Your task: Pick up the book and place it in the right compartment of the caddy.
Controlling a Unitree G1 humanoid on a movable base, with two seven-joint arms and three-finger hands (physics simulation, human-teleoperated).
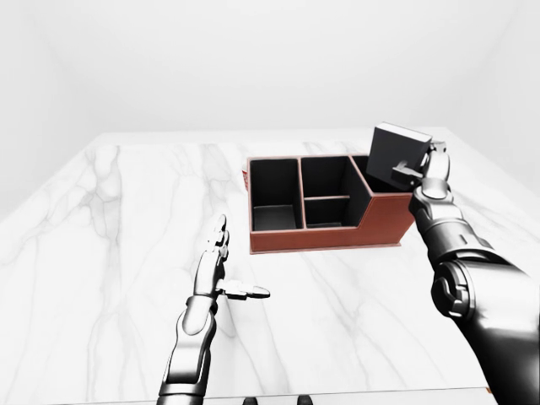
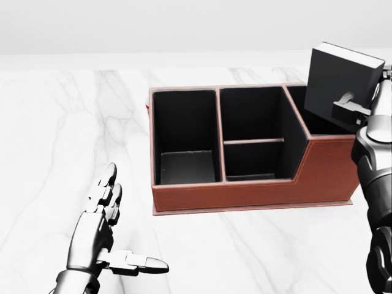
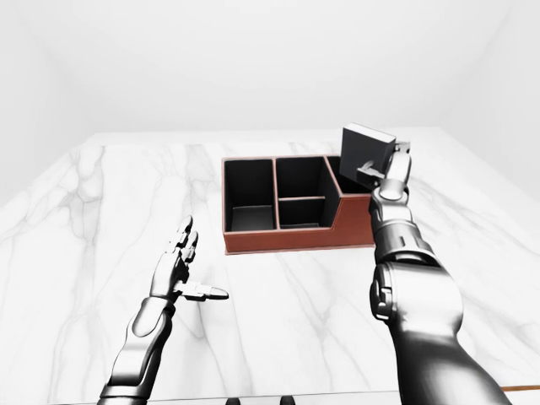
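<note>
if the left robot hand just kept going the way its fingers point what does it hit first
Probably nothing: the left robot hand points up the view over bare marble table, passing left of the caddy, though depth is hard to judge.

Bright, even light is washing over the marble table [image 2: 55,122], casting only faint shadows; the box [image 2: 245,195] insides are staying dark. Everything is rendering sharp, without glare.

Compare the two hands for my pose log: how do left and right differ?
The left hand is open and empty, fingers spread above the marble table; the right hand grips the black book. The left hangs clear of the caddy; the right holds the book tilted over its right compartment. Both are metallic humanoid hands.
</note>
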